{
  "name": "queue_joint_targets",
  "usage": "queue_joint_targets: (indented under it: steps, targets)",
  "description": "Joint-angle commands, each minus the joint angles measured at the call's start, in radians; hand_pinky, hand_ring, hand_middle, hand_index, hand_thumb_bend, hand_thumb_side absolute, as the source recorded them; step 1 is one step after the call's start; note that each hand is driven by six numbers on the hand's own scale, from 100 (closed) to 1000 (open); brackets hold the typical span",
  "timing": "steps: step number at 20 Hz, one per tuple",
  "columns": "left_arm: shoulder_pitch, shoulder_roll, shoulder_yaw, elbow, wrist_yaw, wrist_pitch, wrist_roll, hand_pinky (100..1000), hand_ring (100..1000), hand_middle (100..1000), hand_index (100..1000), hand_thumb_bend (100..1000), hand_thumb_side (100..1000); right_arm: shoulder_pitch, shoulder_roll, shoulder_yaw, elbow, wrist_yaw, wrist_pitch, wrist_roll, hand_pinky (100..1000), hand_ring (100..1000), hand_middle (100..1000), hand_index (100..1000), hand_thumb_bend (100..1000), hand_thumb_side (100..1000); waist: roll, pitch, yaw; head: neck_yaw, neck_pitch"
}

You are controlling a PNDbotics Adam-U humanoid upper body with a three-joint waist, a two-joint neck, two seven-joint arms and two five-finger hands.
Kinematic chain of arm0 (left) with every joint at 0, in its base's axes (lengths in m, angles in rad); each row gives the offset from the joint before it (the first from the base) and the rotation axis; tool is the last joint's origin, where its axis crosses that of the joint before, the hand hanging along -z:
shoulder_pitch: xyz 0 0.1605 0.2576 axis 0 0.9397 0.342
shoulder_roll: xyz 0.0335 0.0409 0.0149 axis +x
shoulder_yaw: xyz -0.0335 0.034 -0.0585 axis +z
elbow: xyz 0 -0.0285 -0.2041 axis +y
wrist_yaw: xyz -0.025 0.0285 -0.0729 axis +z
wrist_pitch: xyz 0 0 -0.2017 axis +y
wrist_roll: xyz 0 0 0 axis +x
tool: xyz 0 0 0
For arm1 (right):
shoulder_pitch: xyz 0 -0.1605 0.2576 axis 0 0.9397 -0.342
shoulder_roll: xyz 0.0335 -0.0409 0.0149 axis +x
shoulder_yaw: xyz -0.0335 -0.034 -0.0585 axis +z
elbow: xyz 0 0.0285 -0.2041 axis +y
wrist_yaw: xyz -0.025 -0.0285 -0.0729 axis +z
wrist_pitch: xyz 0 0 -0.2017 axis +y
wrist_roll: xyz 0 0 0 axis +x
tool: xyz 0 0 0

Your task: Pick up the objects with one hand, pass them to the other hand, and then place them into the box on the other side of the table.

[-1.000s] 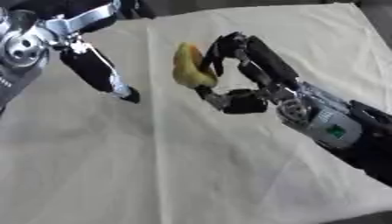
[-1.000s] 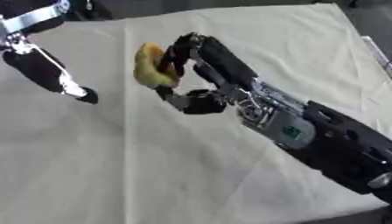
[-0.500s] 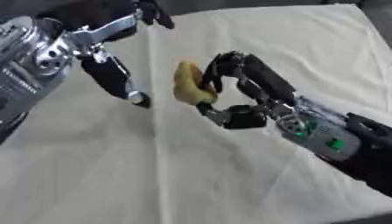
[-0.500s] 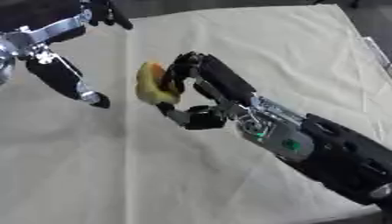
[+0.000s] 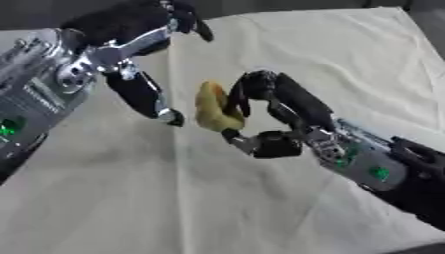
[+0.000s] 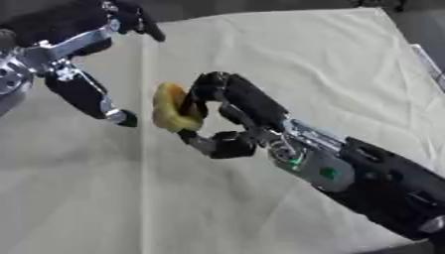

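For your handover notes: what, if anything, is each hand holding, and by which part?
The right hand holds a yellow object, fingers curled over its right side. The left hand is open and holds nothing.

matt creased cloth (image 5: 347, 59) on table

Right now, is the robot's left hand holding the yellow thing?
No, the right hand has its fingers curled round the yellow thing; the left hand is open beside it.

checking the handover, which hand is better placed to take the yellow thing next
Left. The right hand is already curled around the yellow object, and the left hand hangs open just beside it.
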Motion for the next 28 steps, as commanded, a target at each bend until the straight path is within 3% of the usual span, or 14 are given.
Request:
queue_joint_targets:
  steps: [1,8,15,28]
  targets:
    - [-0.011,-0.006,0.011,0.020,0.015,-0.051,-0.007,797,823,801,831,770,100,-0.008,-0.018,-0.008,-0.015,0.012,0.003,-0.010,516,606,306,427,235,100,0.002,-0.026,-0.003,-0.008,-0.004]
    - [-0.005,-0.018,0.007,0.060,0.001,-0.135,-0.032,801,824,807,826,789,100,-0.018,-0.029,-0.004,-0.015,-0.008,0.063,-0.091,520,613,310,433,244,100,0.001,-0.036,-0.005,-0.020,0.014]
    - [0.013,-0.039,0.003,0.092,-0.023,-0.198,-0.038,798,820,803,824,779,100,-0.016,-0.041,0.000,-0.015,-0.016,0.073,-0.108,524,614,310,434,248,100,0.003,-0.049,-0.006,-0.037,0.028]
    - [0.025,-0.103,0.015,0.133,-0.081,-0.186,0.136,790,815,795,831,728,100,-0.012,-0.039,0.005,-0.015,-0.046,0.065,-0.080,512,613,308,425,246,100,0.006,-0.050,-0.009,-0.037,0.015]
